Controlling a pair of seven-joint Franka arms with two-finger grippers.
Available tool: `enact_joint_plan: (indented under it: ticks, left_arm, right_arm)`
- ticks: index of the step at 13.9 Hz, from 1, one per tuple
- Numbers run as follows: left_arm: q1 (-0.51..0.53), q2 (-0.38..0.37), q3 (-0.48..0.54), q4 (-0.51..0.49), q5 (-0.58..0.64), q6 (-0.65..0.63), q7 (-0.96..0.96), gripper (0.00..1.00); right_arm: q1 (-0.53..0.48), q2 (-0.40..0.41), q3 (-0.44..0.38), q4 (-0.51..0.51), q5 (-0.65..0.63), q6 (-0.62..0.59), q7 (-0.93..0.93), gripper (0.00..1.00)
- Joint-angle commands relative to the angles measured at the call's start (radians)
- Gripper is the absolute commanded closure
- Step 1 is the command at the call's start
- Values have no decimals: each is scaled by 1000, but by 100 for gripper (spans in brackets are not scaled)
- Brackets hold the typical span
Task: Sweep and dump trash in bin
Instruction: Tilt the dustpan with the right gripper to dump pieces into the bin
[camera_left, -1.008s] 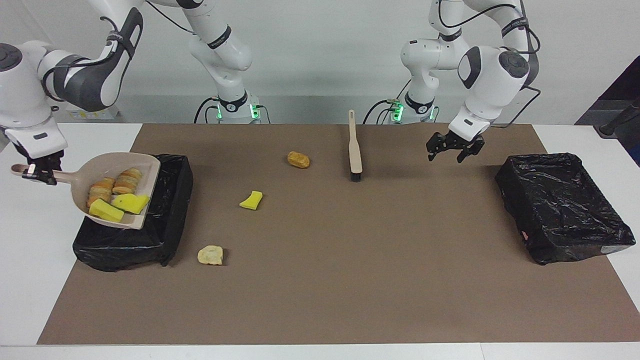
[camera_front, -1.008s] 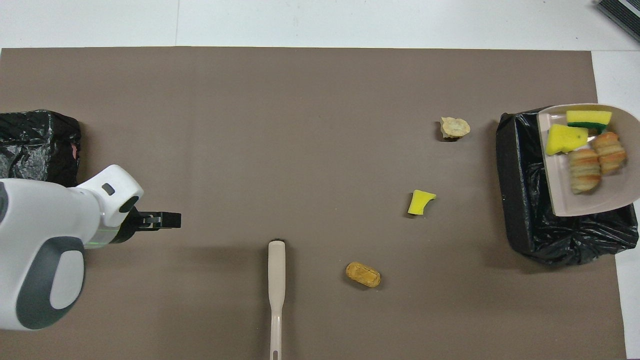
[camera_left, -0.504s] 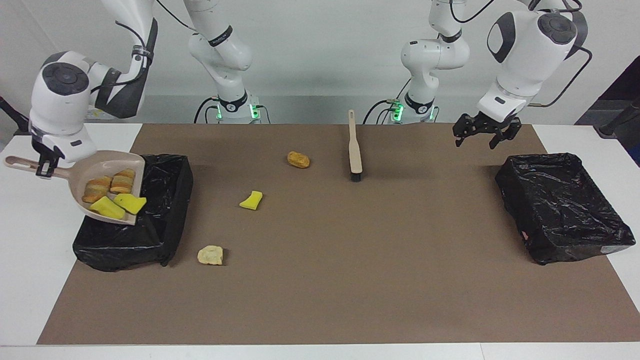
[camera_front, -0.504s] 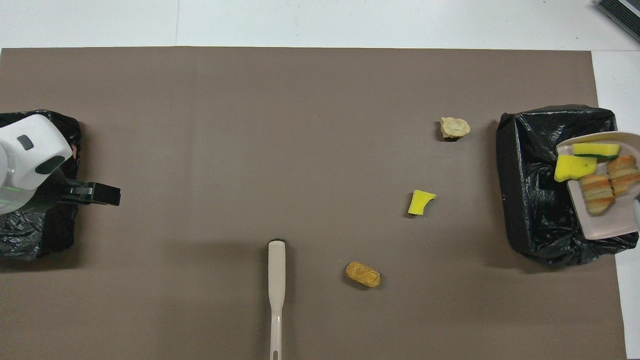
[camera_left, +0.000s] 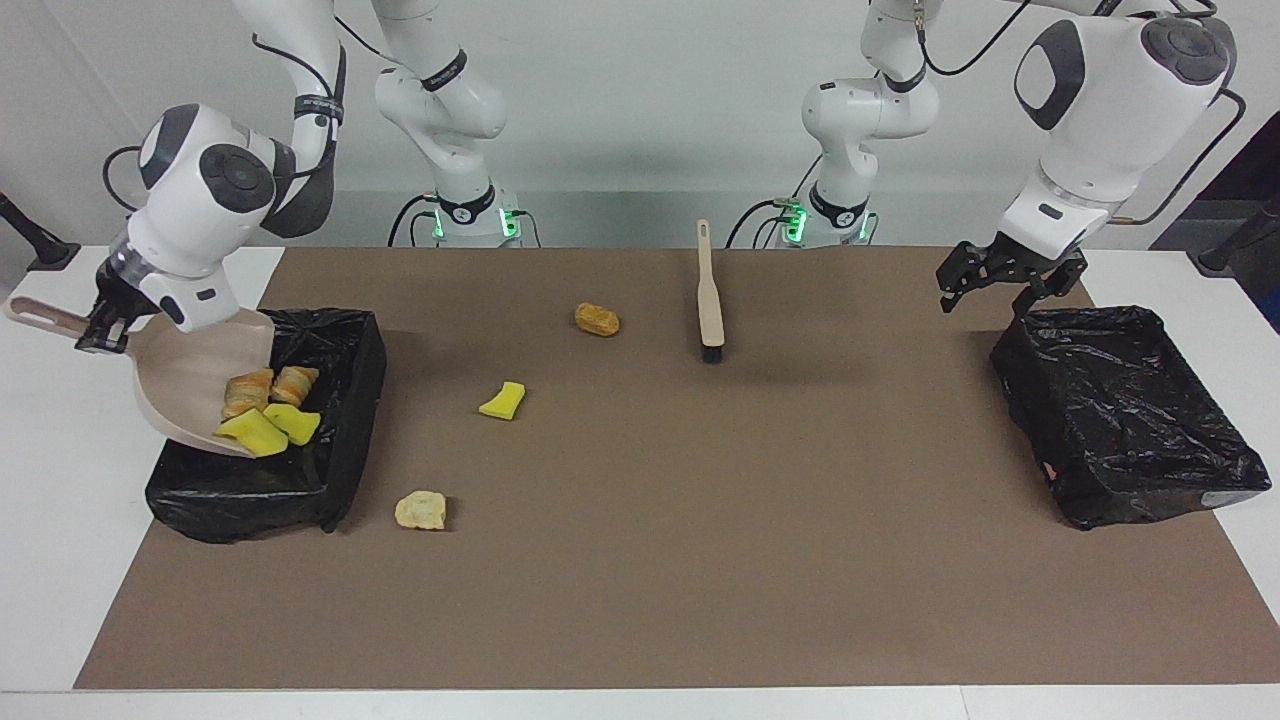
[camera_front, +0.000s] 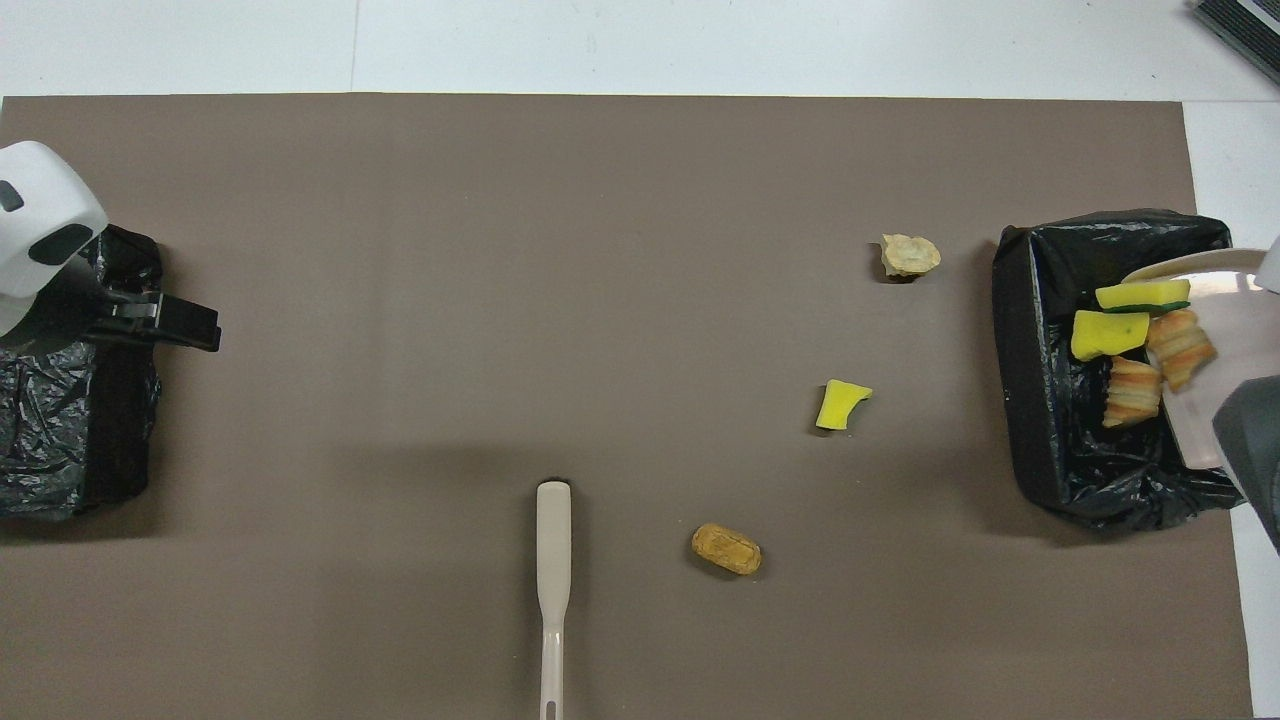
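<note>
Yellow sponge wedges and tan bread lumps make up the trash: four pieces (camera_left: 265, 410) lie at the low lip of the tilted dustpan (camera_left: 185, 385), over the black-lined bin (camera_left: 340, 480) at the right arm's end of the counter, and they are not yet in it. Three more pieces lie on the brown mat (camera_left: 700, 560): a yellow wedge (camera_left: 502, 400) near that bin, a pale lump (camera_left: 421, 510) just beside the bin's corner, and a brown lump (camera_left: 597, 319) nearer to the robots. The right pincer (camera_left: 100, 335) is closed tight on the dustpan's handle. I judge that the risk is in the pour: the pan's lip hangs over the middle of the bin, but if the tilt grows fast or the pan swings outward, a light sponge may bounce off the liner and land on the white counter (camera_left: 70, 560). The thin handle may also turn in the grip when the load slides. The loose liner is crumpled and could catch the lip. The left pincer (camera_left: 1000, 285) hangs with its jaws wide apart and holds nothing, over the edge of the second bin (camera_left: 1130, 420); this arm waits. The brush (camera_left: 709, 290) lies on the mat near the robots, so the three remaining pieces are not swept yet. No brand, label or writing can be read on anything.
</note>
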Motion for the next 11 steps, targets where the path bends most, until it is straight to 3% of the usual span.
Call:
enact_joint_plan:
  ticks: [1, 3, 11]
  left_arm:
    - [16, -3, -5, 17, 8, -37, 5, 0]
    - [18, -5, -5, 15, 10, -37, 5, 0]
    - [18, -5, -5, 15, 9, -26, 7, 0]
  right_arm:
    - [38, -23, 2, -8, -80, -70, 48, 100]
    - [65, -40, 2, -7, -100, -136, 75, 100]
    - [73, -68, 12, 59, -140, -158, -13, 100]
